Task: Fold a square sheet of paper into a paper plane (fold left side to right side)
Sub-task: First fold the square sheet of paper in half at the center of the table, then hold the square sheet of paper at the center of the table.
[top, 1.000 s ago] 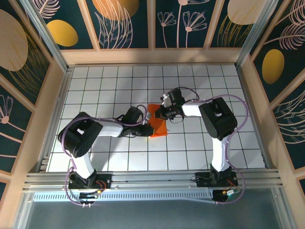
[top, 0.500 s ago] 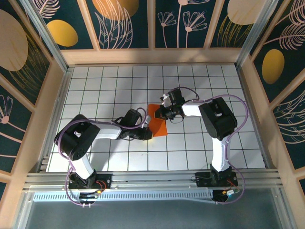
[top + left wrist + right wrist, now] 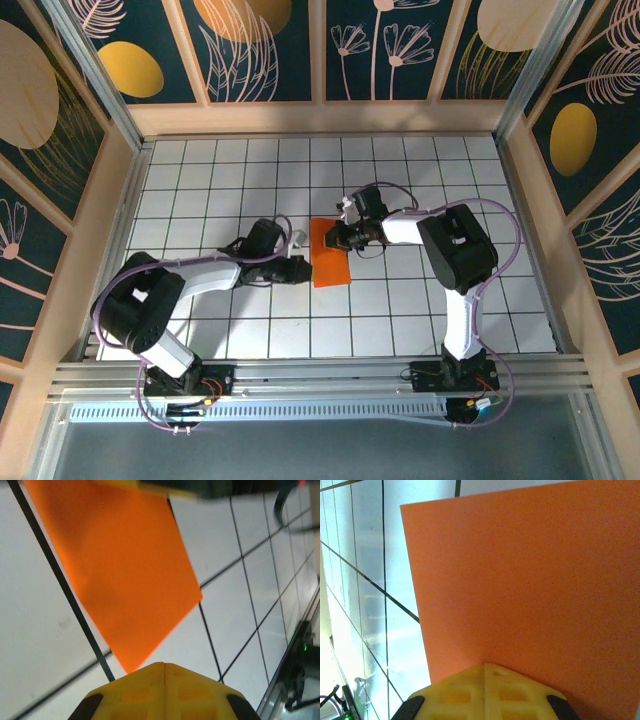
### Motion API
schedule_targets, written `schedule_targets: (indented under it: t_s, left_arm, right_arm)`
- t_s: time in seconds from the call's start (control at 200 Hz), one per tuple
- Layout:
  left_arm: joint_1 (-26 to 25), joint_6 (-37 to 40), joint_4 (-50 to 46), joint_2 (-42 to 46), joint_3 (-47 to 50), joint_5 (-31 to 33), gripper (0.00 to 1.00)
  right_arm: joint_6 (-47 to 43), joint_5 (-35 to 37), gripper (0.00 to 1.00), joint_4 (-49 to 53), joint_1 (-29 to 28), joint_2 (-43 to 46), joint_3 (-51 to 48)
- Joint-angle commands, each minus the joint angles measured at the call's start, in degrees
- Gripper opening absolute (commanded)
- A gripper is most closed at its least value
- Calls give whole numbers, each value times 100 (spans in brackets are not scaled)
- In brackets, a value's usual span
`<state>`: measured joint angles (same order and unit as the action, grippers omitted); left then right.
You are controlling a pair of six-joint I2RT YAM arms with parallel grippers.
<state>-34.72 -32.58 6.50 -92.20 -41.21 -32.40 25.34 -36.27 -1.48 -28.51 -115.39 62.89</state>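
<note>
Two arms are bolted at the near edge of your counter (image 3: 420, 310), and both reach inward to the middle of the white grid.

Item 1: left hand (image 3: 299, 268). Clenched, yellow fingertips pressed together with nothing between them. It sits low over the tiles, just beside the left edge of the paper toward its near corner. In your left wrist view that corner comes right up to the tips; you cannot tell whether they touch.

Item 2: square sheet of paper (image 3: 328, 265). Bright orange, plain, lying flat on the counter at the centre of the grid. From above it shows as a rectangle, longer front to back than across, with a black grid line running along its left edge. It lies between the two hands.

Item 3: right hand (image 3: 333, 238). Clenched, fingertips closed on each other and not around the sheet. It comes in from the right over the far half of the paper. In your right wrist view the tips sit over the orange surface, well inside its edges.

Item 4: back wall (image 3: 320, 115). Pale wooden frame beyond the last row of tiles.
</note>
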Motion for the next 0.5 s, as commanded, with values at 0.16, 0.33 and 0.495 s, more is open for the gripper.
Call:
schedule_targets:
  t_s: [0.16, 0.33, 0.495]
  left_arm:
    - [14, 180, -113, -1295, -1050, 19, 0]
    - [-35, 234, -182, -1631, -1230, 189, 0]
    - [-104, 380, -460, -1699, -1197, 517, 0]
  right_arm:
    - [-196, 651, 0, 569, 12, -55, -203]
    - [-183, 606, 0, 551, 12, -18, -200]
    - [-72, 375, 0, 431, 10, 222, -163]
